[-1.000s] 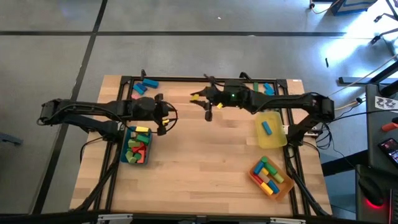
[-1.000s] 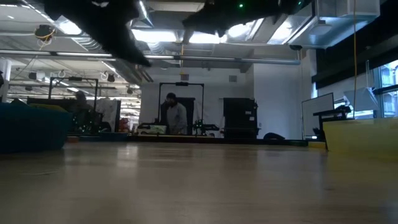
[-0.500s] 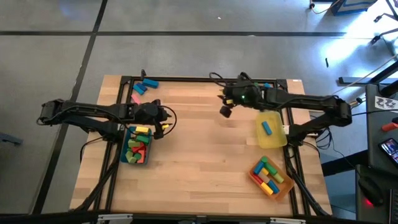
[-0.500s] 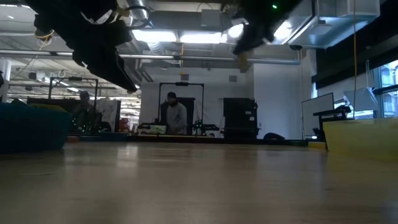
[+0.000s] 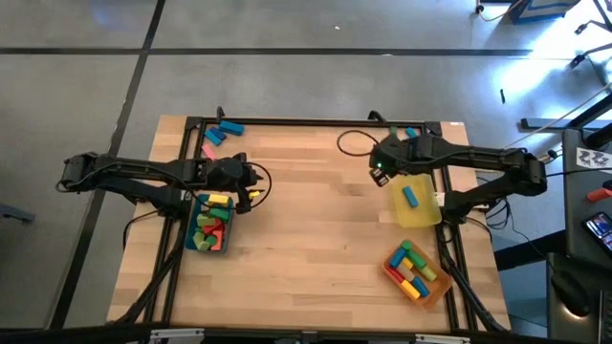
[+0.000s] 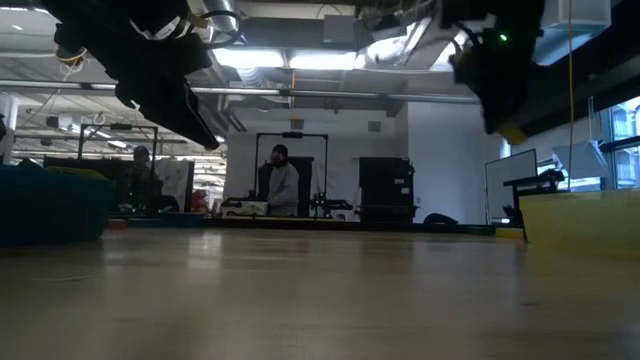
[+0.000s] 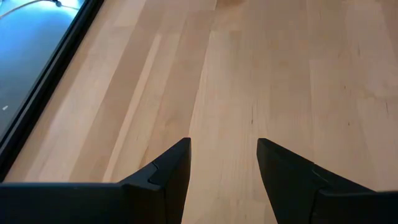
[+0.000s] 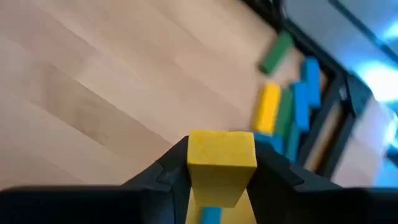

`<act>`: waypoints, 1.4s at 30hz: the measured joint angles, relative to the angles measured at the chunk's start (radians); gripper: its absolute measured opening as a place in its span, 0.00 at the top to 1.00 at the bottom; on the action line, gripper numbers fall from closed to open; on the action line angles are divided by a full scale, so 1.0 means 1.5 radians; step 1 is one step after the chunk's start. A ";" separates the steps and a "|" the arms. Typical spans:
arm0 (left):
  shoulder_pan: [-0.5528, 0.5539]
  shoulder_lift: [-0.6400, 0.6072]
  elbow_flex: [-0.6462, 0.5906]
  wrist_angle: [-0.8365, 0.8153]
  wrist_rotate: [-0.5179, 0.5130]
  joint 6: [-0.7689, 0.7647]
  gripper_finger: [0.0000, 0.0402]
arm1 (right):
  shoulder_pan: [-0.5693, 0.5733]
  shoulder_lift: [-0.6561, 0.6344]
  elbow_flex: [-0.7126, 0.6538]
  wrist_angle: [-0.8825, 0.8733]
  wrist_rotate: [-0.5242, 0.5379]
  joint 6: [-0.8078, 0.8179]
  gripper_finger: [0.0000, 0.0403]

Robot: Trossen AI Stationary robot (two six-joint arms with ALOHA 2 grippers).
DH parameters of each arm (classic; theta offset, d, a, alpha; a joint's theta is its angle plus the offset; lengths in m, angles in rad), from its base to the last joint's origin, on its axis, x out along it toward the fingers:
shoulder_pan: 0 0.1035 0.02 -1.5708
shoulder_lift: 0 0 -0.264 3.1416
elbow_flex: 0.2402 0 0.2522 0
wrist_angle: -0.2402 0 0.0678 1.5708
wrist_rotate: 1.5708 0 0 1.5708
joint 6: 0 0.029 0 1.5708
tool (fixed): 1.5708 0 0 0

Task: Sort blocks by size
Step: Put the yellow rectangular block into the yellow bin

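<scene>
My right gripper (image 5: 380,176) is above the table beside the yellow tray (image 5: 427,216) and is shut on a yellow block (image 8: 222,163); it also shows in the low view (image 6: 505,118). My left gripper (image 5: 251,187) is open and empty over bare wood (image 7: 222,168), just right of the teal tray (image 5: 192,212), which holds several blocks. A blue block (image 5: 409,196) lies in the yellow tray. Several blocks lie in the orange tray (image 5: 438,283). My right gripper pinches the yellow block by two opposite sides (image 8: 191,168) between its two fingers. The block's square end sticks out past the fingertips. The block is lifted clear of the table.
Loose blue and pink blocks (image 5: 220,133) lie at the far left edge. Loose blue, green and yellow blocks (image 5: 407,134) lie at the far right edge and show in the right wrist view (image 8: 268,107). The black frame rail (image 5: 287,121) runs along the far edge. A person stands in the room behind (image 6: 283,186).
My right gripper has carried the yellow block from the far middle of the table toward the right edge and the near side, up to the yellow tray, keeping it clear of the table. My left gripper has come down a little beside the teal tray.
</scene>
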 joint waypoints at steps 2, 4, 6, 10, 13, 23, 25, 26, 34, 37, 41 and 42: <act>0.000 0.000 0.000 0.000 0.000 -0.006 0.58 | 0.000 0.001 -0.021 -0.035 -0.003 0.037 0.67; 0.000 0.000 0.000 0.000 0.000 -0.015 0.58 | -0.002 0.000 -0.047 -0.054 -0.004 0.064 0.69; 0.000 0.000 0.000 0.000 0.000 -0.022 0.58 | -0.012 0.001 -0.078 -0.054 -0.014 0.080 0.72; 0.000 0.000 0.000 0.000 0.000 -0.022 0.58 | -0.042 0.001 -0.142 -0.044 -0.061 0.097 0.72; 0.000 0.000 0.000 0.000 0.000 -0.022 0.58 | -0.064 0.001 -0.190 -0.021 -0.117 0.098 0.68; 0.000 0.000 0.000 0.003 0.000 -0.015 0.58 | -0.087 0.000 -0.274 0.029 -0.188 0.074 0.70; 0.000 0.000 0.000 0.003 0.000 -0.016 0.58 | -0.087 0.001 -0.272 0.030 -0.179 0.073 0.69; 0.000 0.000 0.000 0.003 0.000 -0.016 0.58 | -0.087 0.001 -0.271 0.033 -0.177 0.073 0.67; 0.000 0.000 0.000 0.002 0.000 -0.017 0.58 | -0.087 0.001 -0.271 0.035 -0.176 0.063 0.44; 0.000 0.000 0.000 0.003 0.000 -0.017 0.58 | -0.087 0.002 -0.261 0.023 -0.191 0.033 0.37; 0.000 0.000 0.001 0.005 0.000 -0.018 0.58 | -0.087 0.002 -0.195 -0.027 -0.168 0.021 0.31; 0.000 0.000 0.001 0.005 0.000 -0.021 0.58 | -0.087 0.002 -0.173 -0.043 -0.152 0.018 0.30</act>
